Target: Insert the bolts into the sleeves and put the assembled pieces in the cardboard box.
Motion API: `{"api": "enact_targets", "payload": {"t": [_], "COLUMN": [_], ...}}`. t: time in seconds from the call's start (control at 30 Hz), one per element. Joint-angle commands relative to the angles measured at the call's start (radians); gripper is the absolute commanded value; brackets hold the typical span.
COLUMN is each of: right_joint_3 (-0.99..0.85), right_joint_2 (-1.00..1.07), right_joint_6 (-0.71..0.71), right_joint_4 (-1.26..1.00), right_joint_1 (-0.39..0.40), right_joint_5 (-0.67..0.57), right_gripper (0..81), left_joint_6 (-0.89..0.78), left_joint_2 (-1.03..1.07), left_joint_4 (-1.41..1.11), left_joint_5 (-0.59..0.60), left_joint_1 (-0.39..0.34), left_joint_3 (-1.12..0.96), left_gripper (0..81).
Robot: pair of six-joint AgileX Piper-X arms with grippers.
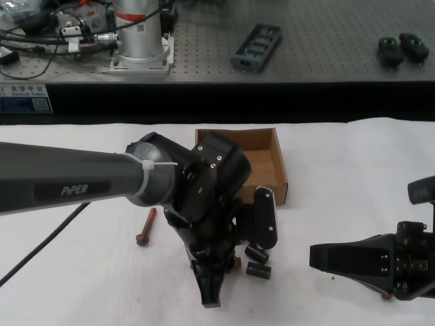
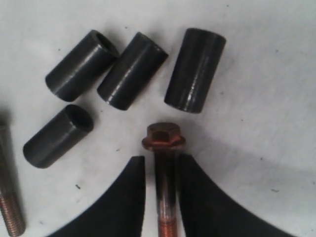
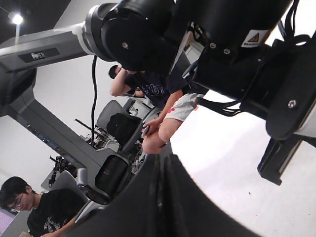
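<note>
step: grab a bolt [image 2: 164, 140] | left gripper [image 2: 162, 158] – fingers apart around it, not squeezing yet | right gripper [image 3: 159, 160] – closed tight | next: squeeze, lift, aim at a sleeve [image 2: 195, 69]

Behind white cloth [image 1: 81, 285], perforated bench [image 1: 326, 41]

Four short black sleeves [image 2: 132, 70] lie on their sides in a loose cluster on the white-covered desk [image 2: 266, 98], lower centre of the high view. A copper-coloured bolt [image 2: 164, 168] with a flanged hexagonal head lies flat between the parted fingers of the left gripper [image 2: 162, 159], its head pointing toward the sleeves. A second bolt [image 1: 145, 227] lies alone, left of centre. The open cardboard box [image 1: 275, 146] sits just above centre.
</note>
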Motion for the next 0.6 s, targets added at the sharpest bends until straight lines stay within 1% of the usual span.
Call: {"api": "enact_targets", "payload": {"t": [0.0,0.3,0.37,0.5,0.57], "right_joint_3": [-0.006,-0.006,-0.006,-0.006,-0.006], "right_joint_2": [-0.015,-0.015,-0.015,-0.015,-0.015], "right_joint_6": [0.016,0.016,0.016,0.016,0.016], "right_joint_4": [-0.025,-0.025,-0.025,-0.025,-0.025], "right_joint_1": [-0.007,-0.007,-0.007,-0.007,-0.007], "right_joint_5": [-0.007,-0.023,-0.023,-0.023,-0.023], "right_gripper": [4.3,4.3,4.3,4.3,4.3], "left_joint_6": [0.053,0.068,0.068,0.068,0.066], "left_joint_2": [-0.006,-0.006,-0.006,-0.006,-0.006], "left_joint_4": [0.055,0.065,0.071,0.071,0.071], "left_joint_5": [-0.03,-0.037,-0.037,-0.037,-0.037], "left_joint_1": [0.004,0.004,0.004,0.004,0.004], "left_joint_3": [-0.002,-0.002,-0.002,-0.002,-0.002], "left_gripper": [19.5,19.2,17.5,11.1,9.6]}}
